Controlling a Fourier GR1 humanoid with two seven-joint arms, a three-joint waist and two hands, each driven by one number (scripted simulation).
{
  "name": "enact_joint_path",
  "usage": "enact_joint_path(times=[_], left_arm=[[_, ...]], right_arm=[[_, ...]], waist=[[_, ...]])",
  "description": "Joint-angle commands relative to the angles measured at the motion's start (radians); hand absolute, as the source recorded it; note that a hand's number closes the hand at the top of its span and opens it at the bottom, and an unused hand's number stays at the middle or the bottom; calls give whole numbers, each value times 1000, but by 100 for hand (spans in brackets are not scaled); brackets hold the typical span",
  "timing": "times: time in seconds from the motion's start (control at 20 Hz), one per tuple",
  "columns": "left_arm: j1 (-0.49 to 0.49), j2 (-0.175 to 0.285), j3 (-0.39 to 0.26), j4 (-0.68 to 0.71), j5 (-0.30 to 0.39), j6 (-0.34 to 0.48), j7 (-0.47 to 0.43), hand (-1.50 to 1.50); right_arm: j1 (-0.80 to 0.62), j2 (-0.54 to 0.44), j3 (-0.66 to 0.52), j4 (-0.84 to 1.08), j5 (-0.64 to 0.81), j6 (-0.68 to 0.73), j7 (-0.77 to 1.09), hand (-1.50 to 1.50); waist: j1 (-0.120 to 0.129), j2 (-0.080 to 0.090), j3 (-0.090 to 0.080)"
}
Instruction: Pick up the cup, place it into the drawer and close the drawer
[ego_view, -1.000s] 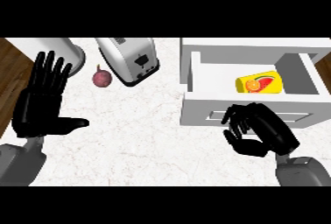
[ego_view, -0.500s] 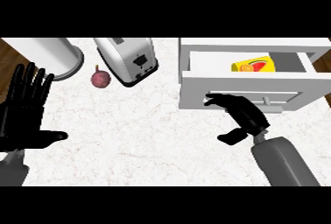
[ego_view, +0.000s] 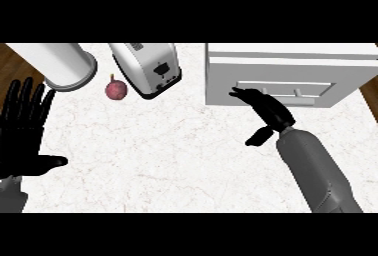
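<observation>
The white drawer at the upper right stands shut, its flat front with a recessed handle facing me. The cup does not show anywhere; it is the yellow thing that lay inside, now hidden. My right hand reaches up from the lower right with straight fingers, whose tips touch the left part of the drawer's front. It holds nothing. My left hand rests open at the left edge, fingers up, thumb out to the right.
A white toaster lies slanted at the top middle. Left of it a small dark-red round fruit sits beside a big white cylinder. Pale marble counter spreads between my hands; brown floor shows at the corners.
The drawer has gone from open to shut, hiding the yellow thing. My right hand moved up against its front with fingers straightened. The left hand stayed open at the left.
</observation>
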Motion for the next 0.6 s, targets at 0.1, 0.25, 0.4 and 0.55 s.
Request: enact_joint_path(times=[0.1,0.25,0.4,0.55], left_arm=[[40,-4,23,-12,-11,-57,4,-150],[-37,-2,47,69,13,-91,10,-150],[4,-19,31,16,-2,-76,13,-150],[-23,-9,39,54,-2,-110,1,-150]], right_arm=[[-188,-24,-96,313,-23,0,-91,-150],[-284,-50,-119,383,-23,25,-84,-150],[-287,-56,-128,444,-14,-13,-120,-150],[-310,-108,-137,479,-10,10,-134,-150]], waist=[[13,11,4],[24,21,5],[31,20,5],[51,34,6]])
